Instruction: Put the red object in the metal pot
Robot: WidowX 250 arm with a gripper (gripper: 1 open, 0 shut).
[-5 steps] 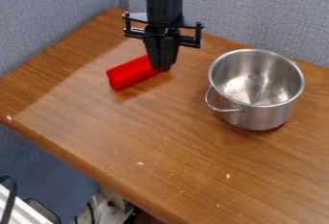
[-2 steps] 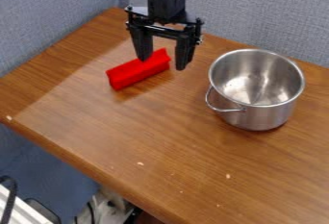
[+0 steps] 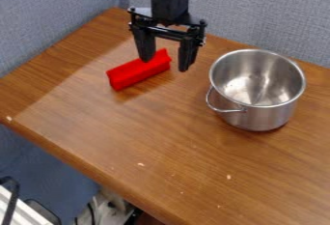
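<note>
The red object (image 3: 137, 71), a bright red oblong block, lies flat on the wooden table (image 3: 116, 123), left of centre and slanted. My gripper (image 3: 165, 55) hangs straight down over the block's right end, open wide, with one finger (image 3: 145, 48) on the left and the other on the right of that end. Nothing is gripped between them. The metal pot (image 3: 257, 88), shiny and round with a small loop handle at its front left rim, stands empty to the right of the gripper.
A blue-grey fabric wall (image 3: 52, 7) closes the back and left of the table. The table's front edge (image 3: 91, 171) runs diagonally from the left to the bottom right, with cables below it.
The gripper's fingers, pressed together a second ago, have spread wide apart above the block's right end. The block and the pot have stayed where they were.
</note>
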